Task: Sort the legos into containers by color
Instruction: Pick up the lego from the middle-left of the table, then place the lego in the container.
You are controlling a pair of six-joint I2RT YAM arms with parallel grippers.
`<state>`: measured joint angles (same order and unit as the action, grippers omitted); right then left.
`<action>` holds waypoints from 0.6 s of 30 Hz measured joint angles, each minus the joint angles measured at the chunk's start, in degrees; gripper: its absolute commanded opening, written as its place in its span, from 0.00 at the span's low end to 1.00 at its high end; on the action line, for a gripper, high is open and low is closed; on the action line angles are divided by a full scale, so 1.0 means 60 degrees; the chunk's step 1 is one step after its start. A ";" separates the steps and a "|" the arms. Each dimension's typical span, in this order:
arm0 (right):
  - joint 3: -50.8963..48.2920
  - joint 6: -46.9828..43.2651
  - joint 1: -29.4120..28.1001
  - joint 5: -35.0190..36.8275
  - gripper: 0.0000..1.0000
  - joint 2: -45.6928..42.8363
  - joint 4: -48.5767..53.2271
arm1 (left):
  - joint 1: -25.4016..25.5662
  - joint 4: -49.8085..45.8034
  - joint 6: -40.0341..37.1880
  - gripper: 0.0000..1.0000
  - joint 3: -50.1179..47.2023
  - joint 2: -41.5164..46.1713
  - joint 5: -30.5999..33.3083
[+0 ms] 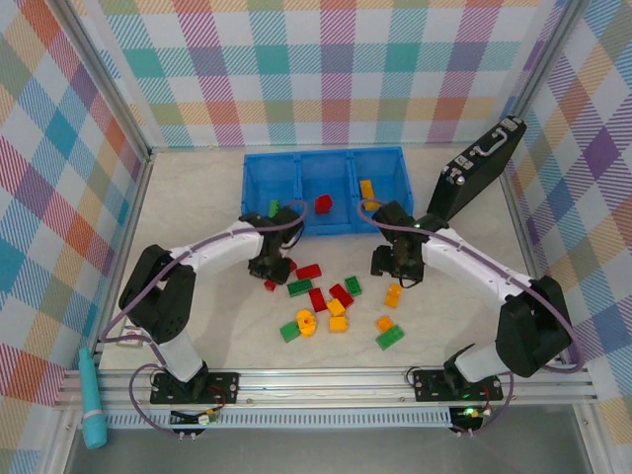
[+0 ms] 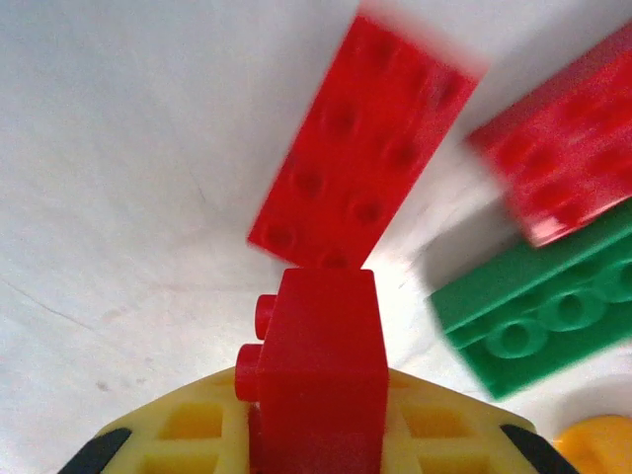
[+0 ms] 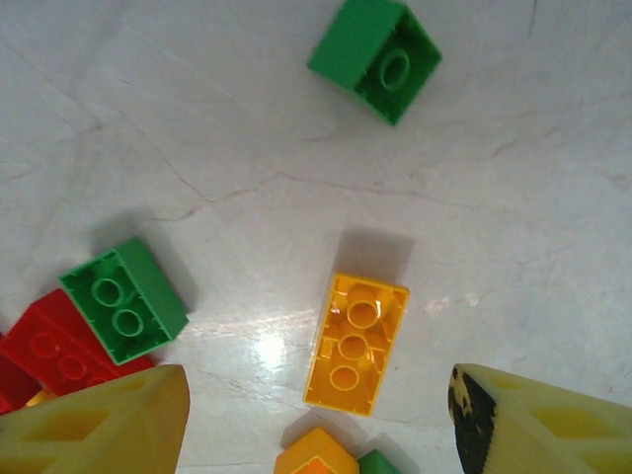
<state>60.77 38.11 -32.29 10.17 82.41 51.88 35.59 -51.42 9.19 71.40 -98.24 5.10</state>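
One red plastic brick (image 2: 318, 365): gripped by left end effector (image 2: 316, 439); lift clear, then carry to middle blue plastic compartment (image 1: 321, 176).
Right end effector (image 3: 316, 395): spread wide, empty.

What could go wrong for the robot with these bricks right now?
The small red brick in the left gripper pokes well out of its grip, so it might slip before reaching the blue bin. The open right gripper hovers near an upside-down orange brick, but a green brick lies close by and could get bumped.
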 measured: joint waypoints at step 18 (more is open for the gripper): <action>-0.1719 0.0579 0.0546 -0.0980 0.70 0.0237 -0.2149 | -0.0124 0.0619 -0.0831 0.09 0.6754 -0.3082 0.0739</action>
<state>50.46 41.58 -29.02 4.29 83.83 38.98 34.85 -47.70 4.21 111.92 -116.73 9.54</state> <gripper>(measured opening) 0.706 0.235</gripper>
